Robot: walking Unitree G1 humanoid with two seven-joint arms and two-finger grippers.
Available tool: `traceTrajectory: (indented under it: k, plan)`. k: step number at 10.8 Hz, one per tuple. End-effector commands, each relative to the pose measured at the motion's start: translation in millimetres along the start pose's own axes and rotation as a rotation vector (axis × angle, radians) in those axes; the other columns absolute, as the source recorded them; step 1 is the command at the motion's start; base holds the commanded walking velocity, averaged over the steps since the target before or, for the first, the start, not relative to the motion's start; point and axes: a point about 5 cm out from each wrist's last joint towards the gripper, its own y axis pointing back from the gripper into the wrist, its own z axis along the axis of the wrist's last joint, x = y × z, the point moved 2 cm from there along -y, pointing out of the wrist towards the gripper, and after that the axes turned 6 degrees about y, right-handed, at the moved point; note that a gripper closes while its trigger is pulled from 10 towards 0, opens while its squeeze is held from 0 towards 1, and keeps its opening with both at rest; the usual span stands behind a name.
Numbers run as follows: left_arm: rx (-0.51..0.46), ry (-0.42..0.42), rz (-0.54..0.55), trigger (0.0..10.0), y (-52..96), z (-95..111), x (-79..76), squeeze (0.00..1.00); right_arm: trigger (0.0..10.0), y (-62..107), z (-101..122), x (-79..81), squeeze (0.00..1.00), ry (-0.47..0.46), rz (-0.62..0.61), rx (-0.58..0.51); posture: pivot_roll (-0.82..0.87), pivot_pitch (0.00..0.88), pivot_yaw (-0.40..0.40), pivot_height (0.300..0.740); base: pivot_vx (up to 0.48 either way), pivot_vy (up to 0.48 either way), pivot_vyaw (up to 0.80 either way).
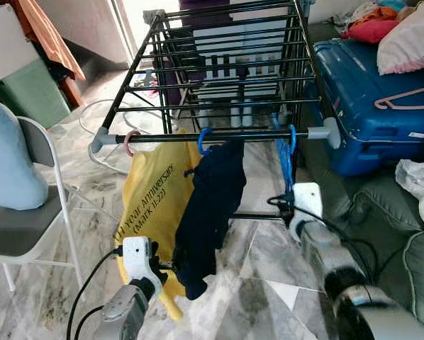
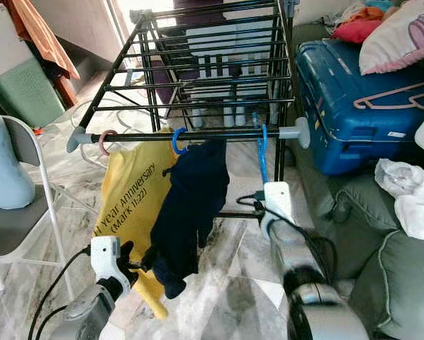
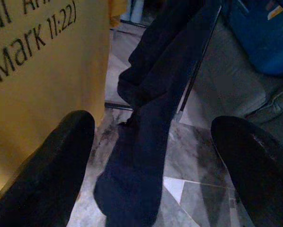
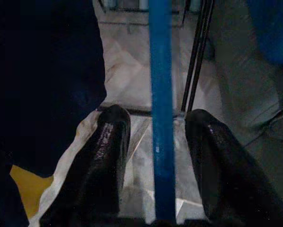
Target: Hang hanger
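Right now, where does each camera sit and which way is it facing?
Left and right eye views: on the head, looking forward and down at the drying rack; both arms show.
Left wrist view: along the open left gripper toward the navy garment.
Right wrist view: along the right gripper, fingers either side of the blue hanger.
Shared: the navy garment.

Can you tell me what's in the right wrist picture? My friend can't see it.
A blue hanger runs straight up between the right tool's two black fingers, which are open around it. A dark navy garment hangs to one side, with pale marble floor behind.
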Motion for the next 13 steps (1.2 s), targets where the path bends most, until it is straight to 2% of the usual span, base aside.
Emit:
traceTrajectory:
  k: [1,2,4,5,6,11,13]
  plan:
    - [-0.011,-0.011,0.018,10.0,2.5,6,5.6,0.00,10.0,0.0,7,2.6,1.00,0.010,0.010,-0.040,-0.05,0.000,0.146,0.740,0.000,0.000,0.00]
    - [-0.011,-0.016,0.026,10.0,3.8,5,6.8,0.00,10.0,5.7,8,1.2,1.00,0.021,0.011,-0.103,-0.06,0.000,0.152,0.740,0.000,0.000,0.00]
    - [-0.001,-0.034,0.045,10.0,6.1,4,10.1,0.00,10.0,15.3,3,-5.4,1.00,0.018,-0.004,-0.153,-0.06,0.000,0.148,0.740,0.000,0.000,0.00]
    - [-0.010,-0.038,0.073,10.0,8.5,4,15.4,0.00,10.0,31.7,-6,-11.0,1.00,0.011,-0.015,-0.209,-0.07,0.000,0.150,0.740,0.000,0.000,0.00]
    - [-0.020,-0.040,0.088,10.0,9.9,6,17.8,0.00,10.0,40.5,-12,-8.9,1.00,-0.007,-0.004,-0.231,-0.08,0.000,0.153,0.740,0.000,0.000,0.00]
    - [-0.010,-0.061,0.164,10.0,23.9,-1,31.0,0.00,10.0,73.6,-31,-7.9,1.00,-0.039,-0.003,-0.236,-0.10,0.000,0.143,0.740,0.000,0.000,0.00]
    - [-0.007,-0.063,0.167,10.0,20.1,-1,27.9,0.00,10.0,73.5,-29,-7.4,1.00,-0.034,0.013,-0.233,-0.10,0.000,0.137,0.740,0.000,0.000,0.00]
